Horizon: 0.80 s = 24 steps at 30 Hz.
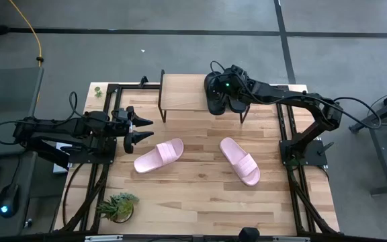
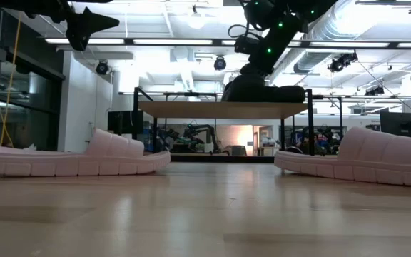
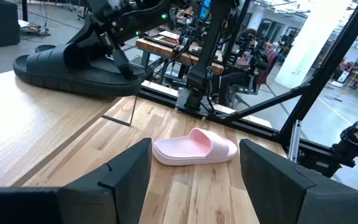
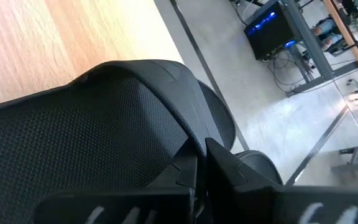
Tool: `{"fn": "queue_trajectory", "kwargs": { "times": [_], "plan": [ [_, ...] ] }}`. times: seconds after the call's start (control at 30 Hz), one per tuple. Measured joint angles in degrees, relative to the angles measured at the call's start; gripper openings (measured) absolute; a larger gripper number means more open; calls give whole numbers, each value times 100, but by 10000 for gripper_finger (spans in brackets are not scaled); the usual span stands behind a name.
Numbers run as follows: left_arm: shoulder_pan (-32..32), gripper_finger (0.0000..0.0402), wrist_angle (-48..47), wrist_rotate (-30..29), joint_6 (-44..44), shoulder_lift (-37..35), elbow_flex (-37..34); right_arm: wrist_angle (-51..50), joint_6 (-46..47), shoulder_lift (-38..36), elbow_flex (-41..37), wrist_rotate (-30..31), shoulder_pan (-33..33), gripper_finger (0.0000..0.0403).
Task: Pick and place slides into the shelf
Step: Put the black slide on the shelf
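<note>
The shelf [image 1: 183, 93] stands at the table's far middle. A black slide [image 3: 73, 65] lies on its right end, with my right gripper [image 1: 226, 87] shut on it from above. A second black shape [image 1: 238, 105] shows right beside it. Two pink slides lie sole-down on the tabletop in front of the shelf, one left [image 1: 158, 156], one right [image 1: 240, 160]. My left gripper [image 1: 143, 130] waits open above the table's left side, nothing between its fingers [image 3: 194, 152]; the right pink slide [image 3: 194, 148] lies beyond them. My right gripper [image 4: 197, 165] pinches the black slide's wide strap at its edge [image 4: 185, 146] between its two fingers. The fingers slant down at it from the table's right. The slide appears level, its sole on the shelf's top [image 2: 262, 94].
The shelf's left part [image 1: 177, 91] is bare wood. A small potted plant [image 1: 117, 206] stands at the table's near left corner. Black frame rails [image 1: 106, 107] run along the table's left and right sides.
</note>
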Motion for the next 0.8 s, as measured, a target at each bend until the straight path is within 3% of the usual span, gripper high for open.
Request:
{"fn": "queue_trajectory", "kwargs": {
  "times": [0.8],
  "plan": [
    [-2, 225, -2, 0, 0, 0, 0, -220, -301, 75, -6, 381, 28, 0]
  ]
}}
